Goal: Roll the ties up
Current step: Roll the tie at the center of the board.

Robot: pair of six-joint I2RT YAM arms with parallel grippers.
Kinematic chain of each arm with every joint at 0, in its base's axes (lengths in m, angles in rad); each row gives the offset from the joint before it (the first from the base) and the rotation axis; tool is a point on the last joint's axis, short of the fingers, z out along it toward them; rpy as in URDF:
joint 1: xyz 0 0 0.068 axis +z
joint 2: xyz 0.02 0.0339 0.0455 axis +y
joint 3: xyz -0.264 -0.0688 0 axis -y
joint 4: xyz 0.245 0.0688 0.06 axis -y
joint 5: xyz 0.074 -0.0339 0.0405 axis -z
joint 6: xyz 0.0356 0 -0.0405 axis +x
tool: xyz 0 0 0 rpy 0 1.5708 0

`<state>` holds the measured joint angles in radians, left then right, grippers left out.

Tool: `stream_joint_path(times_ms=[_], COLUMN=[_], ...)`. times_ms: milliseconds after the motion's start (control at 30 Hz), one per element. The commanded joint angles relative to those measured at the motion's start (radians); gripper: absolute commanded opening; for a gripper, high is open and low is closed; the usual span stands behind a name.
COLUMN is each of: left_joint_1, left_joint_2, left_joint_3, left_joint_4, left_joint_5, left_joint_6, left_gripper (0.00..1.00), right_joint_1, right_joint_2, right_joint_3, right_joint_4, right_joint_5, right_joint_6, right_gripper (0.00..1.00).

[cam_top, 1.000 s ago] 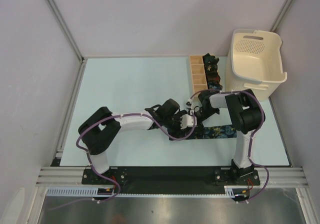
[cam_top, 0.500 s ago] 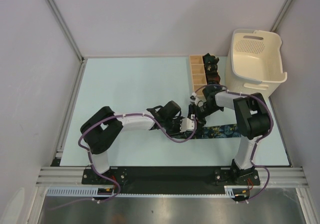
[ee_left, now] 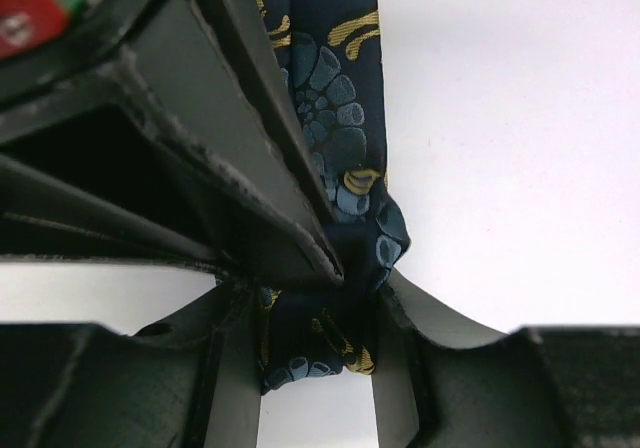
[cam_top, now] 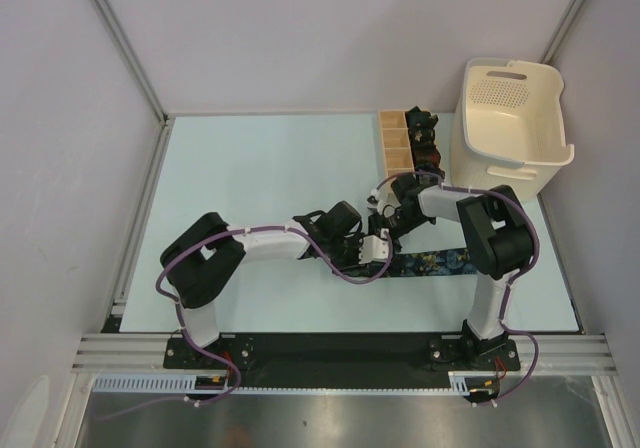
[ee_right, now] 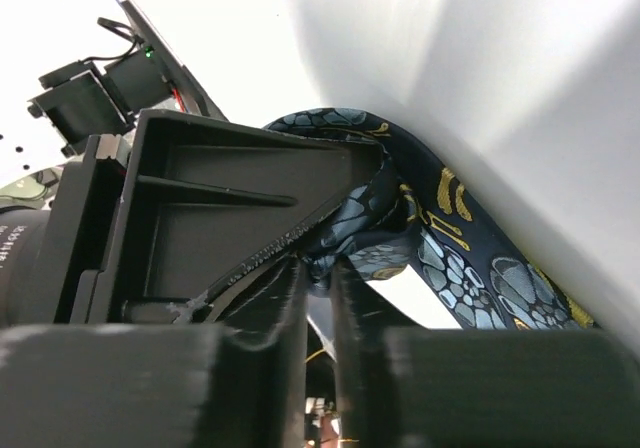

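Note:
A navy tie [cam_top: 437, 261] with a blue, teal and yellow pattern lies flat toward the right; its left end is bunched up between my two grippers. My left gripper [cam_top: 377, 247] is shut on the folded end, which fills its jaws in the left wrist view [ee_left: 318, 333]. My right gripper [cam_top: 390, 215] meets it from behind, shut on a fold of the same tie [ee_right: 322, 268]. The tie's band runs off to the right [ee_right: 480, 278]. Small dark rolled ties [cam_top: 424, 138] sit in the wooden box.
The tan divided wooden box [cam_top: 396, 148] stands just behind the grippers. The cream plastic basket [cam_top: 510, 118] stands at the back right, beside the box. The right arm's elbow [cam_top: 495, 233] hangs over the tie's right part.
The tie's left end, already between the grippers a second ago, is still there. The right gripper has shifted slightly back and left; the left gripper has barely moved.

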<state>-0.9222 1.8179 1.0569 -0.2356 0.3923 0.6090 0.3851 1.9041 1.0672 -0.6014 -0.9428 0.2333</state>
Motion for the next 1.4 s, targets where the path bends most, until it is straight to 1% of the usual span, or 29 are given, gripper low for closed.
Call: stream_joint_path(times_ms=[0,33,67,133,167,267,333,367,533,667,867,1000,1133,1233,1367], left_joint_1=[0.013,0.017,0.019,0.022,0.022,0.022,0.022,0.022,0.022,0.022,0.022,0.022,0.032,0.042,0.043], left_joint_2=[-0.023,-0.029,-0.035,-0.048,-0.048,-0.043,-0.04,-0.04,-0.034,-0.014,-0.037,-0.078,-0.098,-0.117,-0.135], left_joint_3=[-0.003,-0.006,-0.008,0.0,0.006,0.037,0.054,0.057,0.064,0.081,0.08,0.025,-0.024,-0.061,-0.103], left_joint_4=[-0.114,-0.119,-0.119,-0.111,-0.108,-0.091,-0.07,-0.062,0.013,0.035,0.035,0.025,0.005,-0.004,0.001], left_joint_5=[-0.012,0.0,0.005,0.014,0.019,0.036,0.04,0.045,0.046,0.048,0.063,0.066,0.062,0.056,0.051], left_joint_6=[0.008,0.012,0.014,0.011,0.005,-0.017,-0.04,-0.044,-0.087,-0.094,-0.084,-0.06,-0.038,-0.037,-0.054], left_gripper=[0.37,0.4,0.49,0.6,0.69,0.79,0.82,0.84,0.88,0.89,0.9,0.91,0.89,0.89,0.88], right_joint_1=[0.005,0.001,-0.008,-0.023,-0.04,-0.067,-0.077,-0.081,-0.08,-0.061,0.024,0.072,0.116,0.127,0.124], right_joint_2=[0.035,0.039,0.042,0.064,0.073,0.095,0.101,0.101,0.113,0.118,0.134,0.167,0.202,0.216,0.22], right_joint_3=[0.017,0.017,0.016,0.014,0.011,-0.003,-0.004,-0.006,-0.003,-0.006,0.002,0.019,0.045,0.069,0.063], right_joint_4=[0.034,0.031,0.019,0.006,-0.007,-0.018,-0.021,-0.02,-0.023,-0.04,-0.015,0.023,0.052,0.06,0.06], right_joint_5=[0.068,0.091,0.101,0.134,0.154,0.196,0.222,0.245,0.292,0.323,0.319,0.296,0.266,0.268,0.271], right_joint_6=[-0.026,-0.035,-0.057,-0.078,-0.101,-0.124,-0.138,-0.14,-0.143,-0.153,-0.114,-0.077,-0.031,-0.002,0.015], right_gripper=[0.04,0.0,0.0,0.0,0.0,0.0,0.0,0.0,0.0,0.0,0.0,0.0,0.0,0.0,0.0])
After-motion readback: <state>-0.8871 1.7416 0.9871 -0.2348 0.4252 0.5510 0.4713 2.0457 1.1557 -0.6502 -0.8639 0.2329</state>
